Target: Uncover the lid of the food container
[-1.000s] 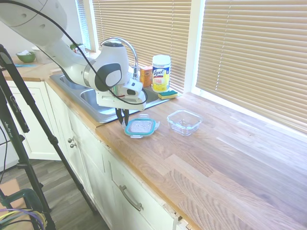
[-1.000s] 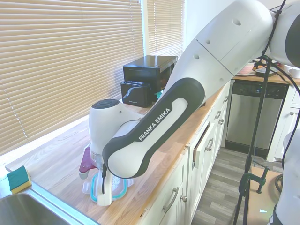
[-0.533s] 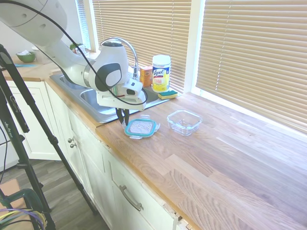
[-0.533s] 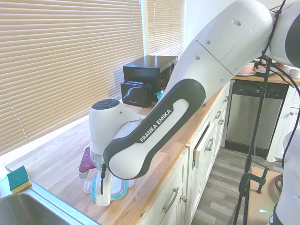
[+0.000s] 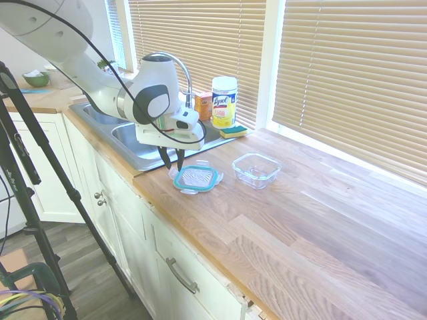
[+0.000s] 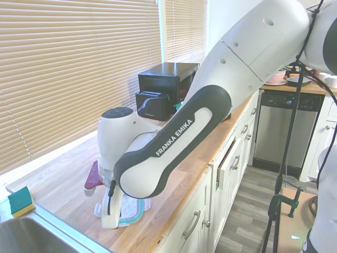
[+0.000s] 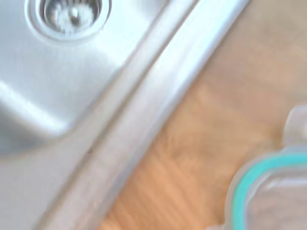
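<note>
First exterior view: a wooden counter [image 5: 313, 227] runs under blinds. The lid [image 5: 196, 178], clear with a teal rim, lies flat near the counter's front edge. The container [image 5: 256, 169], an open glass dish, sits at the lid's 3 o'clock, near but apart. The white arm enters from 10 o'clock and ends in the gripper [image 5: 170, 160], which hangs just above the counter at the lid's 10 o'clock corner. Its two dark fingers [image 5: 162, 156] stand slightly apart with a small gap between them, holding nothing. Behind the gripper is a steel sink [image 5: 133, 143] with a curved tap [image 5: 175, 67]. At the sink's far corner stand a yellow-labelled canister [image 5: 224, 101], an orange box [image 5: 203, 106] and a sponge [image 5: 233, 131].

Second exterior view: taken from the opposite side, with the arm filling the middle of the frame. It hides the gripper's fingers and the container, so the fingers cannot be judged here. Only a strip of the lid [image 6: 131, 217] shows beneath the arm at 7 o'clock. This view alone shows a black appliance [image 6: 166, 87] far along the counter, and the sponge [image 6: 21, 201] at the left edge.

Wrist view: blurred. It shows the sink [image 7: 72, 86] basin with its drain [image 7: 69, 14], unseen elsewhere, then the sink's rim, bare wood, and one corner of the lid [image 7: 268, 191].
</note>
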